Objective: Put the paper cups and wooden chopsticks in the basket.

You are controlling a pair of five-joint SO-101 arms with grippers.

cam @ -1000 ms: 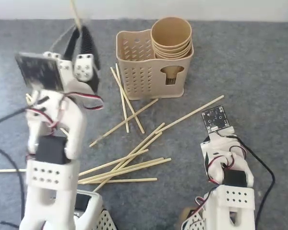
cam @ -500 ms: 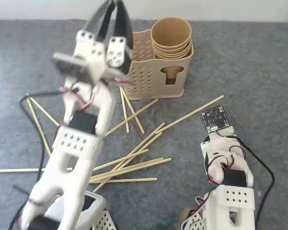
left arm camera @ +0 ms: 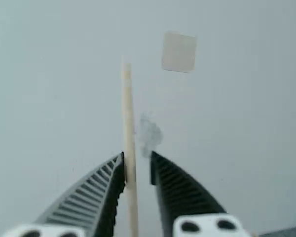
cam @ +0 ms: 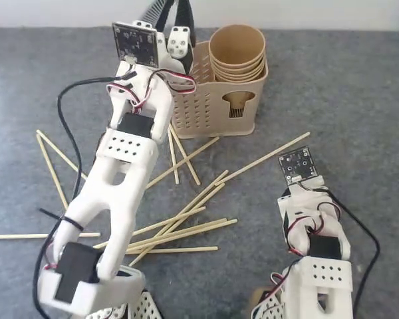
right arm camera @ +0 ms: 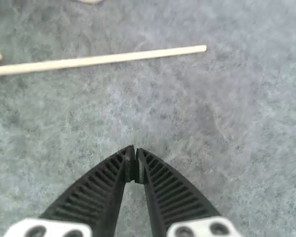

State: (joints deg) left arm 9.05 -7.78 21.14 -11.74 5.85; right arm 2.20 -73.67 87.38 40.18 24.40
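Currently, your stock:
- Beige perforated plastic basket (cam: 206, 100): stack of brown paper cups (cam: 237, 46) in its right compartment.
- Left gripper (left arm camera: 136, 158): at the basket's far left corner, fingers opening around one pale wooden chopstick (left arm camera: 127, 98).
- Loose wooden chopsticks (cam: 179, 226): scattered before the basket.
- Right gripper (right arm camera: 136, 150): well before the basket, fingers closed, empty.

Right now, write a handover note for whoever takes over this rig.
Left gripper: opening around a chopstick, raised by the basket's left side.
Right gripper: shut, empty, low over the table.
Done: cups sit stacked in the basket.
Left: drop the chopstick in, then collect the loose chopsticks scattered on the table in front of and left of the basket.
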